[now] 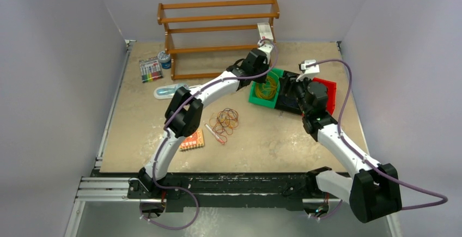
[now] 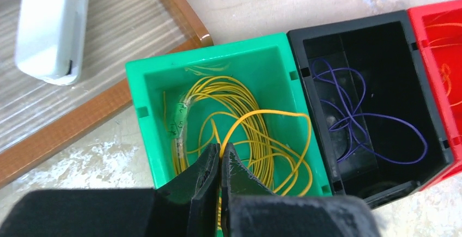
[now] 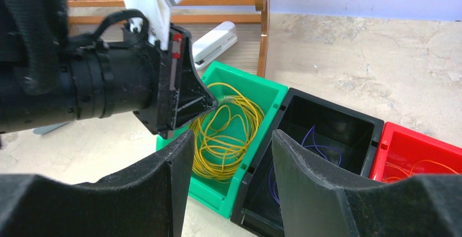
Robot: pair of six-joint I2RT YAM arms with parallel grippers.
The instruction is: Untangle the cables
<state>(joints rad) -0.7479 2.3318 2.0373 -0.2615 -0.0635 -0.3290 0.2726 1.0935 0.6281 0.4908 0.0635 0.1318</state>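
Green bin (image 2: 207, 53), black bin (image 2: 348, 28), red bin (image 2: 438, 30), the last cut off at edge. Left gripper (image 2: 220, 158) clamped on one yellow cable (image 2: 261, 113); right gripper (image 3: 231, 141) parted, empty.

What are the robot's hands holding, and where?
The left gripper pinches a yellow cable at one loop, above the green bin. The right gripper is open and empty.

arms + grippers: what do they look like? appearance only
Both the left arm and right arm: white links, black joint housings, a purple hose along each. The left gripper and right gripper: matte black, two thick tapered fingers.
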